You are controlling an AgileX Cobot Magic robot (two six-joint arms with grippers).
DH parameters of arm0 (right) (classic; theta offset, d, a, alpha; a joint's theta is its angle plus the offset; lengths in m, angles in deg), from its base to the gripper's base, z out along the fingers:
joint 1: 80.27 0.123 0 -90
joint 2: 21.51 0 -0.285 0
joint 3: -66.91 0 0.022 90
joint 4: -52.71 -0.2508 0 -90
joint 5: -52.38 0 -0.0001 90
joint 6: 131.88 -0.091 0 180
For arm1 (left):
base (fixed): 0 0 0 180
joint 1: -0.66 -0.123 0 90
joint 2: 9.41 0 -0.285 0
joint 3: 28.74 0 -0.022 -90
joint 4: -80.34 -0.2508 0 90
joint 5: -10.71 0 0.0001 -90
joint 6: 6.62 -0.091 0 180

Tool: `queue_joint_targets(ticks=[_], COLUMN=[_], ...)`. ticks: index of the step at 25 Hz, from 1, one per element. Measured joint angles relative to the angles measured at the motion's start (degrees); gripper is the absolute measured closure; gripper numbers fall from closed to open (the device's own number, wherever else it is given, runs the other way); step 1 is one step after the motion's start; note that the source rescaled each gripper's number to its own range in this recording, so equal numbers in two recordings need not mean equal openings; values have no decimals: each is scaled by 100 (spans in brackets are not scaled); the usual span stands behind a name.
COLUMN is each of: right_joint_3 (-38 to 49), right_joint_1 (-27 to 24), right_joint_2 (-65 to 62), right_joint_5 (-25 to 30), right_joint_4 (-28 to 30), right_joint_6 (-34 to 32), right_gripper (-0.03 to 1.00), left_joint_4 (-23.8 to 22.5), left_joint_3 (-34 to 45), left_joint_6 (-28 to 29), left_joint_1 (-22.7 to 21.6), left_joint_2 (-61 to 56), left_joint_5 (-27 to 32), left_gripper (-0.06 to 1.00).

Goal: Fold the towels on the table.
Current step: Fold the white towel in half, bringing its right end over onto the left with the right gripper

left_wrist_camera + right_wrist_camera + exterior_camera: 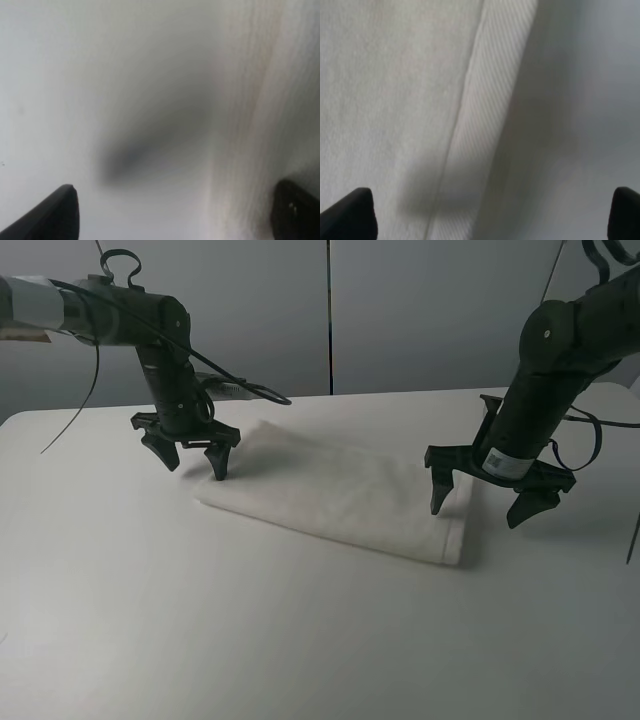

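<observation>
A white towel (345, 490) lies folded into a long strip across the middle of the white table (250, 640). My left gripper (190, 460) hangs open over the towel's left end, one finger above the cloth and one above bare table. Open too, my right gripper (485, 502) straddles the towel's right edge. The left wrist view shows the towel (270, 100) beside bare table (75, 75), with both fingertips (55, 215) wide apart. In the right wrist view the towel's ribbed edge band (490, 115) runs between the spread fingertips (350, 215).
A grey wall (400, 310) stands behind the table. Black cables (240, 385) trail from the left arm over the table's back edge. Bare tabletop stretches in front of the towel.
</observation>
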Motion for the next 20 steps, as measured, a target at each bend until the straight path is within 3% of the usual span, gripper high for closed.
queue_joint_targets(ticks=[20], right_joint_3=[-11], right_joint_1=[232], right_joint_2=[253], right_joint_5=[-358], right_joint_4=[-141], right_joint_6=[-418], right_gripper=[-3], left_joint_4=[-188], left_joint_3=[0], left_joint_6=[-9], left_joint_1=[0], left_joint_2=[0], left_joint_5=[0], left_gripper=[-4])
